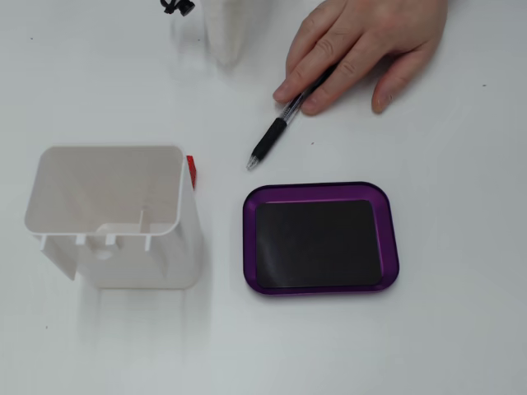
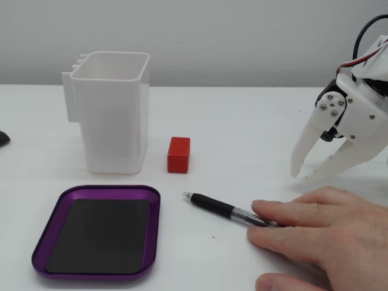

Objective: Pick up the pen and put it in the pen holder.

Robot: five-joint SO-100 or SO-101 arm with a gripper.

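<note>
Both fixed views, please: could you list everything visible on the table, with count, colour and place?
pen: one, clear barrel with black front section, lying on the table between tray and gripper, its rear end under a person's fingers.
pen holder: one, white, tall, upright, empty, behind the tray.
red block: one, standing beside the holder, apart from it.
tray: one, purple rim with black centre, flat, nearest that camera.
table: white.
person's hand: one, resting on the pen's rear.
gripper: one, white, open, hanging just above the table beyond the hand.
</note>
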